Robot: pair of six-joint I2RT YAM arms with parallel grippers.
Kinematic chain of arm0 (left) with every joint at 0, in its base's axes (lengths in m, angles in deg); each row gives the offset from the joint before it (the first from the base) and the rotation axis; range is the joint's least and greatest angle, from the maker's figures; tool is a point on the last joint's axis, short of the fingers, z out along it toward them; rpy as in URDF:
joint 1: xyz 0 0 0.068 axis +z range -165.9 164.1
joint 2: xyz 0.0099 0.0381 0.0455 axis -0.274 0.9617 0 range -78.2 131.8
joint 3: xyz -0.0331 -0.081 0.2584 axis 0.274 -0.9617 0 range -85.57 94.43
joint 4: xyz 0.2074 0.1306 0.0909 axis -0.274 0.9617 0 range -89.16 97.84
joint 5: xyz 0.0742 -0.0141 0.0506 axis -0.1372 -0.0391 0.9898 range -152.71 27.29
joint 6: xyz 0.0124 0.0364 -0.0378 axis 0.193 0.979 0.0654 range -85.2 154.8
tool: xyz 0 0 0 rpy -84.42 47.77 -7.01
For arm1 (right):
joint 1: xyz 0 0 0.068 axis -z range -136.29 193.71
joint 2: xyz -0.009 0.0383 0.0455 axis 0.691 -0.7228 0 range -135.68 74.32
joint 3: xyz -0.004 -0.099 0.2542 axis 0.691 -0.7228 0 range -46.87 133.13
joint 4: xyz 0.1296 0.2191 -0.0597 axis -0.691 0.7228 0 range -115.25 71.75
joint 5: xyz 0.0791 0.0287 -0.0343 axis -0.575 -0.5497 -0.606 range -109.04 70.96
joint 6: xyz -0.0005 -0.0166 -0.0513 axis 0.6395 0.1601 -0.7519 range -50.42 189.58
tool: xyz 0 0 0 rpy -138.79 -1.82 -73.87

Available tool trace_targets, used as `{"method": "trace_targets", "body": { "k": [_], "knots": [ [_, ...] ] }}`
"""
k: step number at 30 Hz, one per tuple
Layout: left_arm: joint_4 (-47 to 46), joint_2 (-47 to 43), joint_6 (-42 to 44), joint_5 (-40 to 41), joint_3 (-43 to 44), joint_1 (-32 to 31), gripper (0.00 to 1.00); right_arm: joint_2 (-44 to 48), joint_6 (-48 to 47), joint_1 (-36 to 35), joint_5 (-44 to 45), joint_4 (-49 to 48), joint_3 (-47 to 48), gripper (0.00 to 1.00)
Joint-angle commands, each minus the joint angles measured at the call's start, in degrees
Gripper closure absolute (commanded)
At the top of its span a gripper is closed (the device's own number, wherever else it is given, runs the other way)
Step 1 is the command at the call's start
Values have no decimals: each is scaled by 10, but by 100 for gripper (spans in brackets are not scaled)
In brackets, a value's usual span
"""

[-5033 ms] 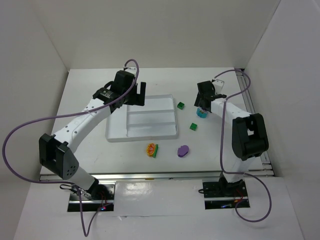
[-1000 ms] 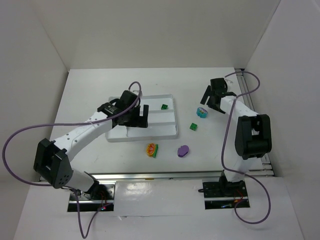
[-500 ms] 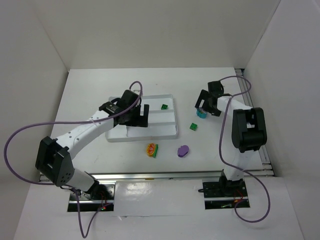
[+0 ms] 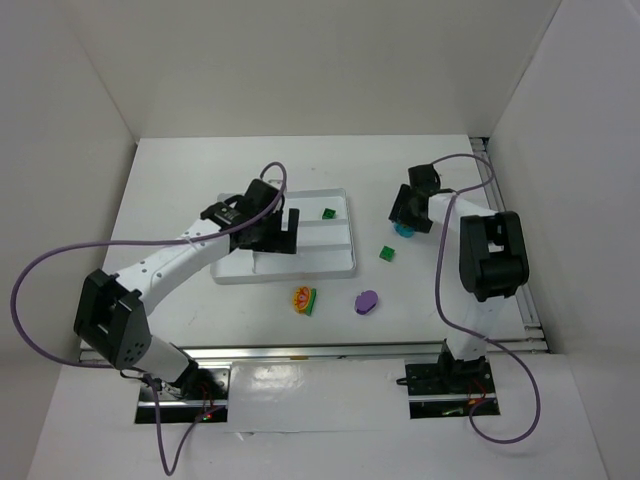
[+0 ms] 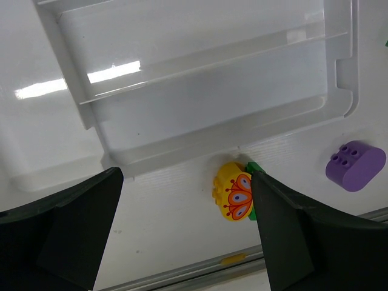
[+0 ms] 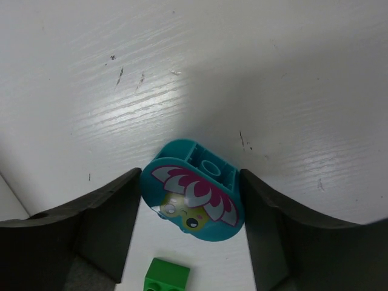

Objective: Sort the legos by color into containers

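White tabletop (image 4: 180, 170); right tool (image 6: 190, 177) snug around cyan-and-pink piece (image 6: 193, 199)

Span of right pincer (image 6: 191, 209) filled by cyan piece (image 6: 200, 167), green cube (image 6: 167, 276) near it, orange piece (image 5: 233, 191) just beside tray (image 5: 339, 79)

white links (image 4: 165, 262), black joints (image 4: 112, 318) and end effectors (image 5: 185, 206) (image 6: 191, 200), looping purple cables (image 4: 40, 262)

White walls (image 4: 330, 60), white tabletop (image 4: 180, 170)
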Motion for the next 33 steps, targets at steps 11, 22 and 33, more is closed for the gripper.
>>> {"method": "trace_targets", "body": {
  "k": [11, 22, 33],
  "knots": [
    [-3, 17, 13, 12, 44, -3, 0, 70, -5, -36, 23, 17, 30, 52],
    [50, -12, -80, 128, 51, 46, 2, 81, -32, -204, 17, 36, 97, 52],
    [50, -75, -88, 116, 21, 89, 2, -18, -37, -280, -1, 29, 169, 47]
  ]
}}
